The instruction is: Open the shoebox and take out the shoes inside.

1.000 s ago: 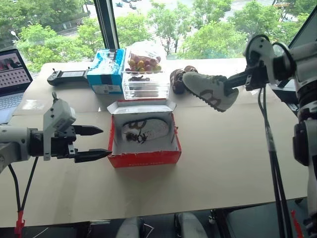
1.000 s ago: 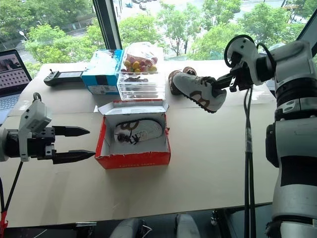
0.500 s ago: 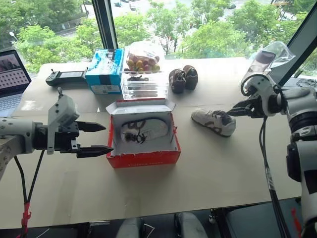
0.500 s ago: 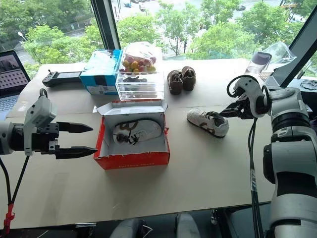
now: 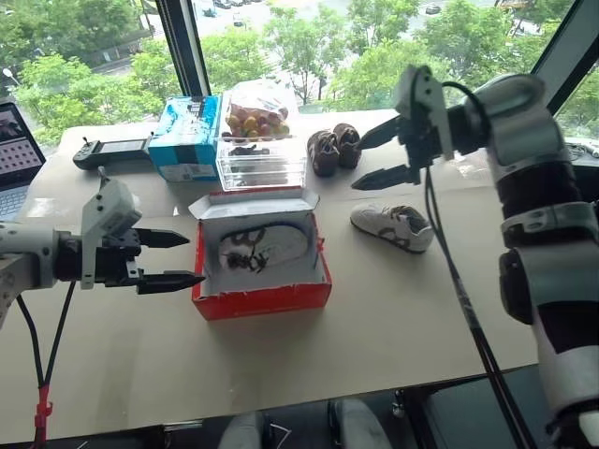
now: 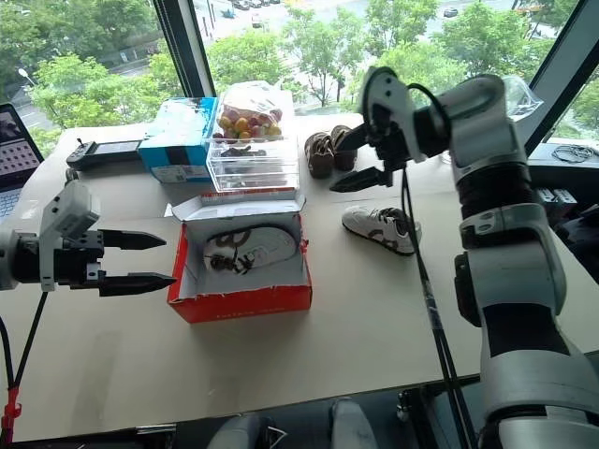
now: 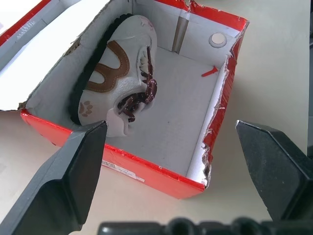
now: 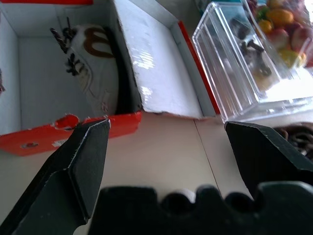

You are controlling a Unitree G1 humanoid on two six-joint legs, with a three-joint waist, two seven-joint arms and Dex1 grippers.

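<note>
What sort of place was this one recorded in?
Probably an upper-floor office or lab used as a test setup. A large window looks down on treetops and a road, a laptop sits open at the table's edge, and a handheld controller lies near it.

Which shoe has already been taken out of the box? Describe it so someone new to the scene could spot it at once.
Start at the open red cardboard shoebox mid-table. To its right, a small white sneaker with tan trim lies alone on the bare tabletop. Its twin sits inside the box, and the dark brown pair stands farther back.
</note>
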